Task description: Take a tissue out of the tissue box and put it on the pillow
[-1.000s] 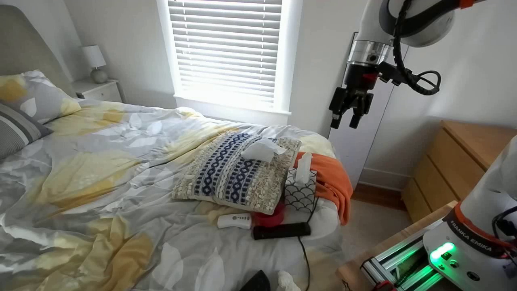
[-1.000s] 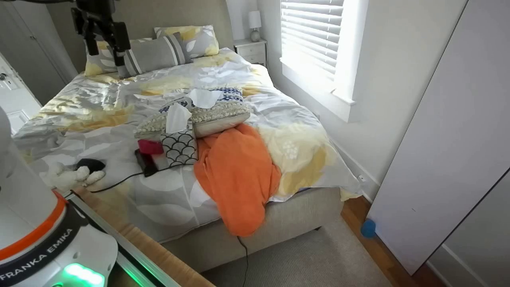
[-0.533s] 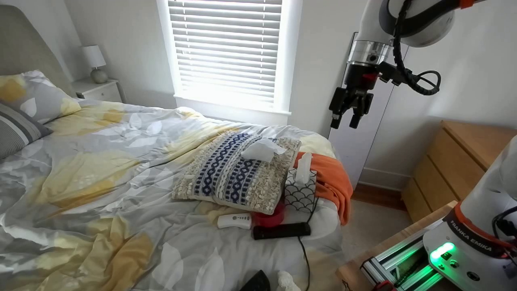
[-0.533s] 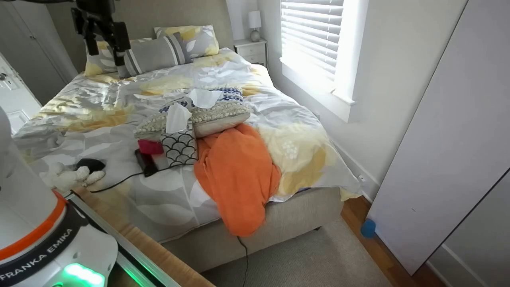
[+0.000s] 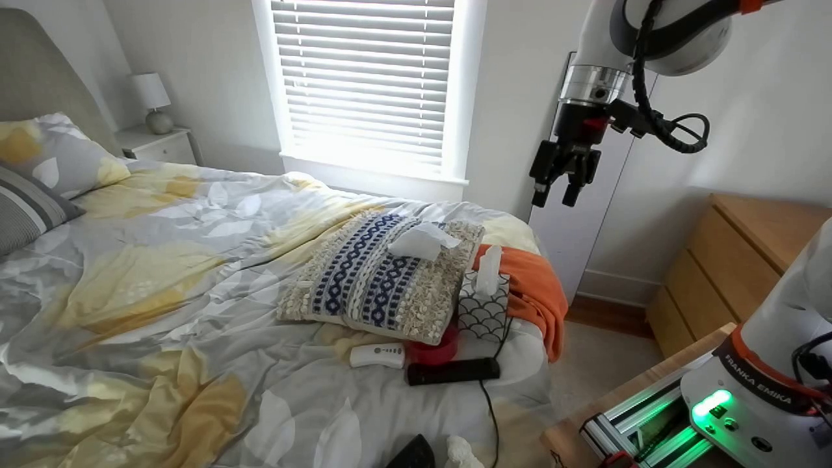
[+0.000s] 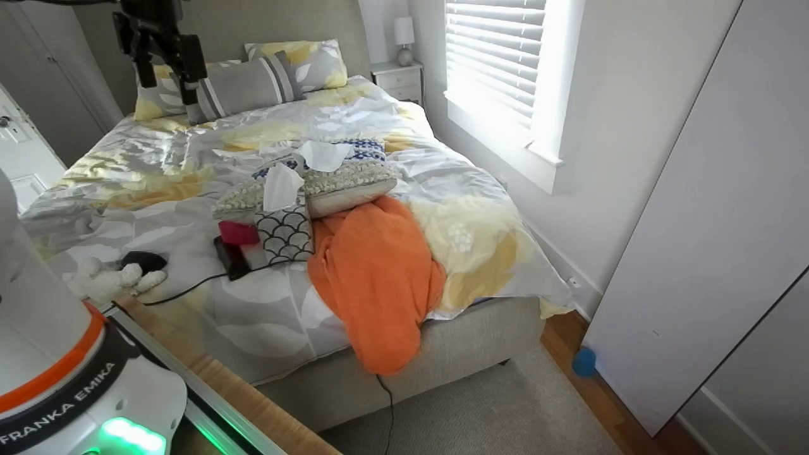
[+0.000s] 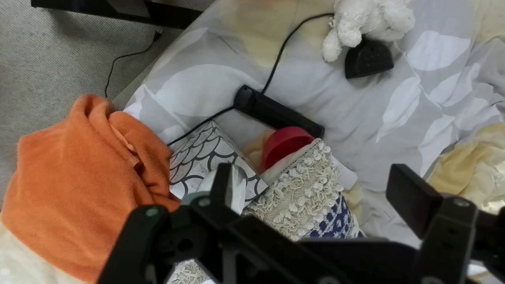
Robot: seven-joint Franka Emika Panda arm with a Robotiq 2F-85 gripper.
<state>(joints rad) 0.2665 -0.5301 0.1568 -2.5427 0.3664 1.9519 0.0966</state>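
In the wrist view the gripper [image 7: 315, 185] screens most of the fringed navy-and-cream pillow [image 7: 303, 193], and one finger hides part of the scallop-patterned tissue box [image 7: 205, 154] and of the upright tissue [image 7: 239, 189] poking from its top. The loose tissue [image 5: 422, 242] lies on the pillow, well below the gripper; both exterior views show it, while in the wrist view it cannot be made out. The white plush toy [image 7: 367, 19] runs off that view's top edge, and the black object [image 7: 369, 59] beside it is hard to identify. In both exterior views the frame cuts off the arm [image 5: 598, 39] above the gripper.

The gripper hangs high over the bed [image 5: 195, 279], fingers spread wide with background showing through the gap, well apart from the box and both tissues.

Lower than the gripper, an exterior view shows a white remote [image 5: 377, 355] beside the pillow and, farther off, a wooden dresser [image 5: 728, 273]. In an exterior view a blue thing [image 6: 583, 362] sits low down, too small to name.
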